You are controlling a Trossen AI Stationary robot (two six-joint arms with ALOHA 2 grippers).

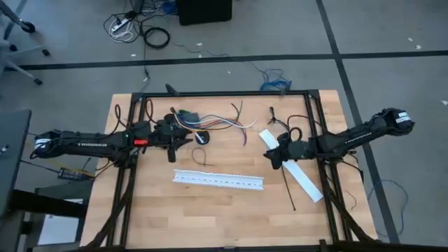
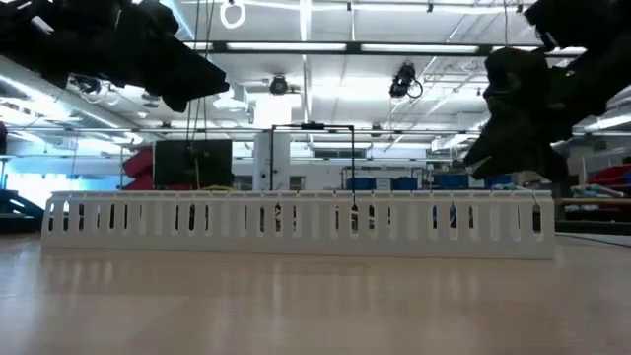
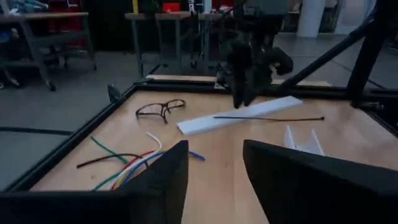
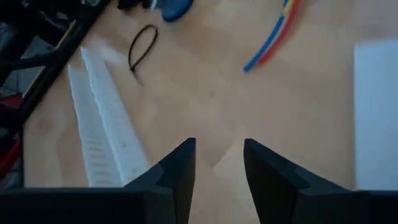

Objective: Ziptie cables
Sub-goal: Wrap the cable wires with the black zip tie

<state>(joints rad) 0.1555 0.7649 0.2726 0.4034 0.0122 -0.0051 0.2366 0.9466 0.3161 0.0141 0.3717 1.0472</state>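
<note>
The cables (image 1: 222,124) lie loose at the table's far side, beside the left gripper (image 1: 183,138). The ziptie (image 1: 288,187) lies by the flat white strip (image 1: 302,175) under the right gripper (image 1: 269,155). Both grippers are parted and hold nothing; the slotted channel (image 1: 218,180) lies between them.

Seemingly no legible text anywhere.

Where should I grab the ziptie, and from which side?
Judging from the high view, take the ziptie near its end on the bare table, clear of the white strip. Come straight down with the open right gripper, fingers straddling it crosswise: it lies flat, thin and straight.
</note>
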